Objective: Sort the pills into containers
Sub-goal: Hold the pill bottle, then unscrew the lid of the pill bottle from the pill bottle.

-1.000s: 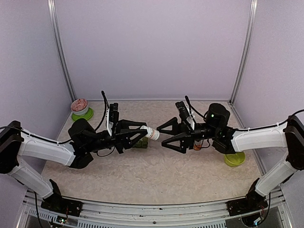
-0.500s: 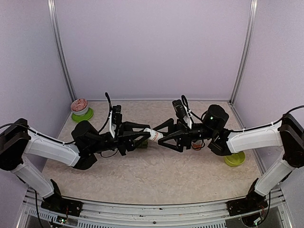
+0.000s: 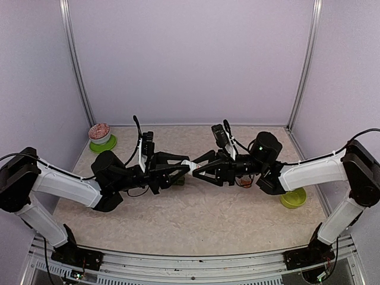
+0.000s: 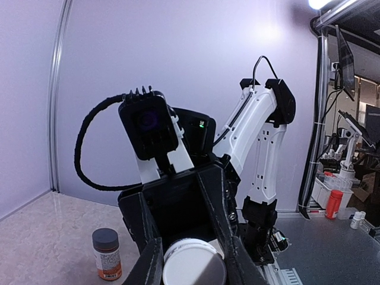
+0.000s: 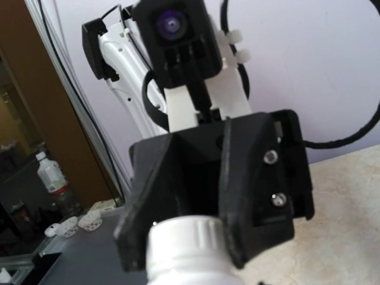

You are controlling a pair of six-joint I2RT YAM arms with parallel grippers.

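My left gripper (image 3: pixel 184 164) is shut on a white pill bottle (image 3: pixel 189 164), held sideways above the middle of the table with its cap toward the left arm. My right gripper (image 3: pixel 196 167) meets it from the right, its fingers on either side of the bottle's body. In the left wrist view the bottle's round white end (image 4: pixel 194 265) sits between black fingers (image 4: pixel 149 261). The dark green containers (image 3: pixel 176 180) lie on the table just below the left gripper, mostly hidden by it. No loose pills show.
An orange bottle with a dark cap (image 3: pixel 246 181) (image 4: pixel 107 254) stands under the right arm. A lime-green bowl (image 3: pixel 293 199) is at the right. A small bowl on a green saucer (image 3: pixel 101 135) sits at the back left.
The right gripper has moved left onto the bottle's body and its fingers have closed in around it. The left arm has pushed the bottle slightly to the right.
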